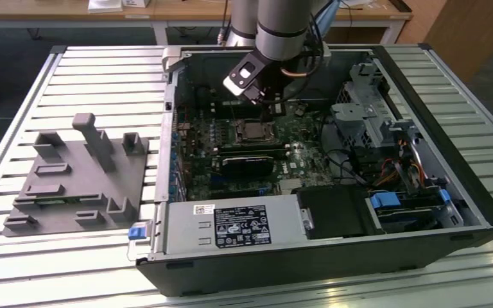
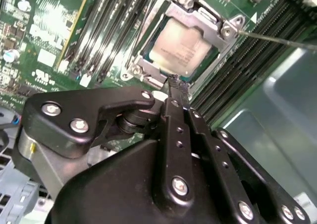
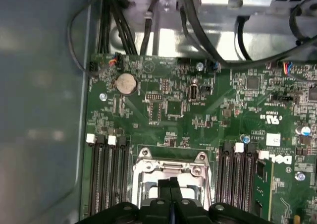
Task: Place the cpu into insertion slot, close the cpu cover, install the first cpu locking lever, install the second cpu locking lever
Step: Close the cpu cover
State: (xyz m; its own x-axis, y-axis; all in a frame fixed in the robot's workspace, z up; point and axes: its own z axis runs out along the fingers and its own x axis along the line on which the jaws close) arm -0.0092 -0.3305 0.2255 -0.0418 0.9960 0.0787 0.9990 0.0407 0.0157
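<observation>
- One open computer case (image 1: pixel 315 273) lies on its side on the slatted metal counter (image 1: pixel 101 70). It holds a green motherboard (image 3: pixel 168 110), a black graphics card (image 1: pixel 251 163), a power supply (image 1: pixel 229 224) and drive cages with loose cables.
- Near the middle of that board sits the insertion slot (image 1: pixel 251 131). The cpu (image 2: pixel 181 50) is in it, its pale metal face showing through the cut-out.
- The cpu cover (image 2: pixel 203 21) lies flat over the chip and frames it.
- The pincer (image 2: pixel 176 85) reaches down into the case. Its fingers are pressed together with nothing between them, and the tips are right at the edge of the cover.
- A thin metal locking lever (image 2: pixel 277 39) runs out from one corner of the socket, across the black memory slots (image 3: pixel 106 179).
- A grey fixture block (image 1: pixel 75 179) rests on the counter beside the case, at the exterior view's left.
- Behind the counter stands a wooden desk (image 1: pixel 187 9).
- The first wrist view adds a coin cell battery (image 3: pixel 125 84) and black cables (image 3: pixel 124 30) beyond the board's edge. The second wrist view gives the closest look at the chip.
</observation>
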